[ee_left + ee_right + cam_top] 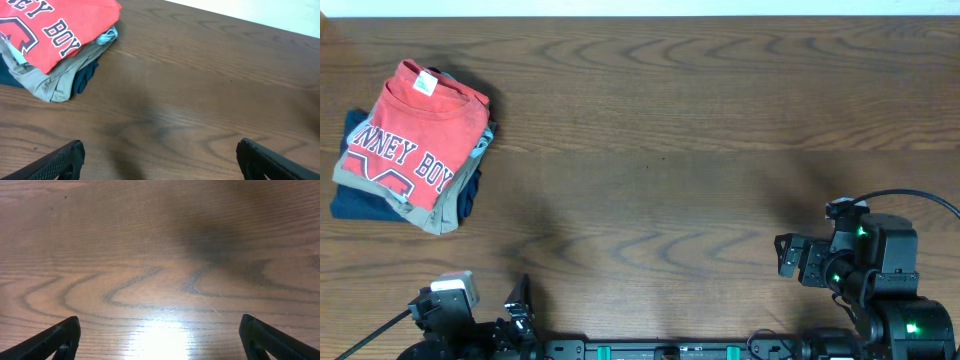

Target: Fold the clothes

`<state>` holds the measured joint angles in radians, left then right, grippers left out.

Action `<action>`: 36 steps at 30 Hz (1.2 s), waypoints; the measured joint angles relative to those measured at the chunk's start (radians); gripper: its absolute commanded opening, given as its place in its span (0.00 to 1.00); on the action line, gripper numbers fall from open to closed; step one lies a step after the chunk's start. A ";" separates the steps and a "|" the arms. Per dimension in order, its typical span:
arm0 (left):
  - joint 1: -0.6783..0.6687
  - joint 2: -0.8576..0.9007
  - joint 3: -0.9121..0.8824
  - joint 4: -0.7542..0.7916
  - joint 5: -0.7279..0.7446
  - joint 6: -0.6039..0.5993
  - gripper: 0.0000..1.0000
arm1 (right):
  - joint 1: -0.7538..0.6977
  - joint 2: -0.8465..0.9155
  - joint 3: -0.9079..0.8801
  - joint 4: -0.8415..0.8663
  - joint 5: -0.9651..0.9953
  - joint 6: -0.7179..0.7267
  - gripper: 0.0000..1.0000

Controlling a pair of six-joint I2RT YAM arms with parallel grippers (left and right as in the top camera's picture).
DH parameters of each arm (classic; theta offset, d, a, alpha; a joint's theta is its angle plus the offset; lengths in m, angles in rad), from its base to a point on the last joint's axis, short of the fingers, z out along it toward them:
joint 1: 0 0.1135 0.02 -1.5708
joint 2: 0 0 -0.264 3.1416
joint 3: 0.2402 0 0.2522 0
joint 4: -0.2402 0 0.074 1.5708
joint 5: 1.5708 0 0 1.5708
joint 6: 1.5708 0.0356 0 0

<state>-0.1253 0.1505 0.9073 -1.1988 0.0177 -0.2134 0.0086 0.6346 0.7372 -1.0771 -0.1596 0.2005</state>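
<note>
The clothes, a coral-red T-shirt (415,135) with white block lettering and a small white neck tag, lie folded on top of a stack at the table's far left. The left wrist view shows the T-shirt (55,25) at its upper left. My left gripper (517,300) sits at the near edge, well in front of the stack. Its jaws (159,150) are open over bare wood with nothing between them. My right gripper (786,257) is at the near right, far from the shirt. It is open (160,327) and empty above the tabletop.
Under the T-shirt lie a khaki garment (445,210), a navy one (355,200) and a light blue-grey one (107,36), all folded. The brown wooden table (680,150) stretches from the stack to the right arm's base (905,320).
</note>
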 measured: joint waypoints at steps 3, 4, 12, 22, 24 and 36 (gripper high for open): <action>0.000 0.000 0.000 0.000 0.000 0.000 0.98 | 0.000 0.000 0.000 0.000 0.000 0.000 0.99; 0.000 0.000 0.000 0.000 0.000 0.000 0.98 | 0.000 0.000 0.000 0.000 0.000 0.000 0.99; 0.000 0.000 0.000 -0.001 0.000 0.000 0.98 | 0.000 -0.078 -0.020 0.076 0.030 -0.020 0.99; 0.000 0.000 -0.001 -0.002 0.000 0.000 0.98 | 0.011 -0.428 -0.300 0.473 0.037 -0.137 0.99; 0.000 0.000 -0.001 -0.002 0.000 0.000 0.98 | 0.025 -0.497 -0.361 0.532 0.037 -0.143 0.99; 0.000 0.000 -0.001 -0.002 0.000 0.000 0.98 | 0.043 -0.624 -0.616 1.035 0.037 -0.201 0.99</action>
<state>-0.1253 0.1505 0.9066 -1.2003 0.0177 -0.2134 0.0517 0.0109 0.1207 -0.0418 -0.1226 -0.0006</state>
